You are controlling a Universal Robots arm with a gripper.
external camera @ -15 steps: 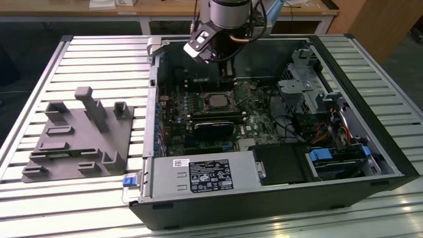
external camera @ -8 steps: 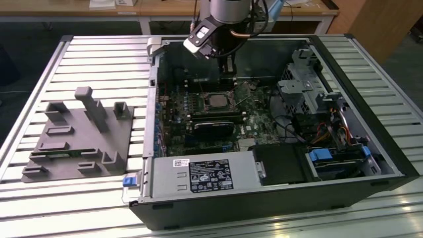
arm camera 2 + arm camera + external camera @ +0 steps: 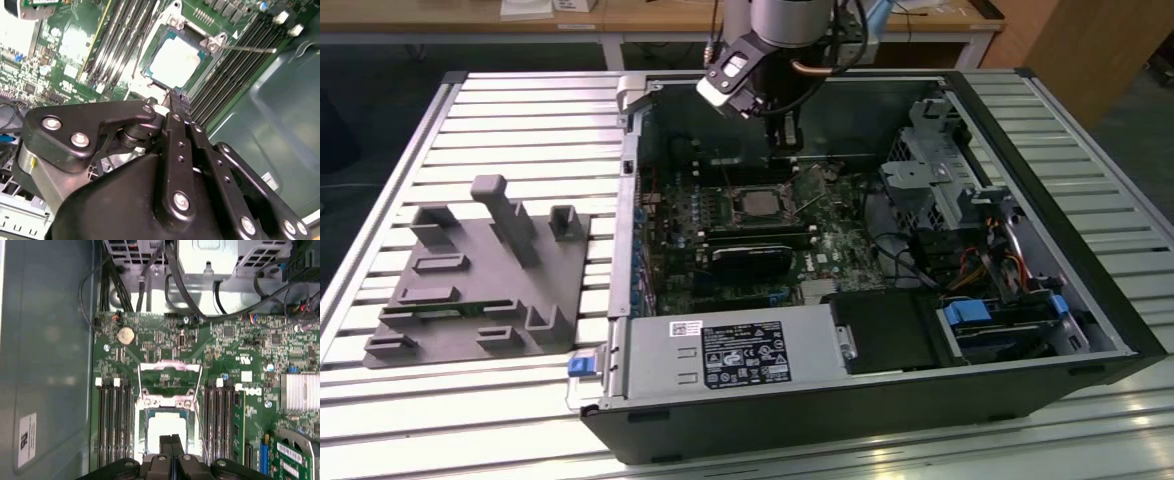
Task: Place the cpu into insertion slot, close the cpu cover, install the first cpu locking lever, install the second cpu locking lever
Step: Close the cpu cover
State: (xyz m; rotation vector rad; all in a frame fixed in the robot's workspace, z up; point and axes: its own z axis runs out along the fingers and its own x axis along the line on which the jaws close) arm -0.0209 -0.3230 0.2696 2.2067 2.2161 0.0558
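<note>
Starting at the cpu (image 3: 167,432): seated flat in the insertion slot (image 3: 138,437), pale metal top up, square to the silvery rim, and reading the same in both wrist views. So judged placed, with the first step done.

Standing raised just beyond it, the cpu cover (image 3: 170,368), not yet folded down, with green motherboard (image 3: 240,355) visible through its open window. Hinged along the side of the slot farthest from the gripper, which puts the cpu between fingertips and cover, the cover's long edge lying crosswise to the line of approach.

Sticking out sideways from a corner of the slot, across the memory slots (image 3: 235,70), one thin wire locking lever (image 3: 247,49), judged unlatched. Second lever too faint to place with confidence.

Hanging directly over the near edge of the cpu, the gripper (image 3: 171,442): fingers (image 3: 165,445) pressed together with only a seam between them, holding nothing. Held clear above the chip, not touching it.

Seen from the exterior view, the gripper (image 3: 783,145) pointing down inside the open computer case (image 3: 1067,300), above the slot. Case lying on the slatted desk (image 3: 440,420), with a grey fixture (image 3: 480,280) well apart on the exterior view's left.
</note>
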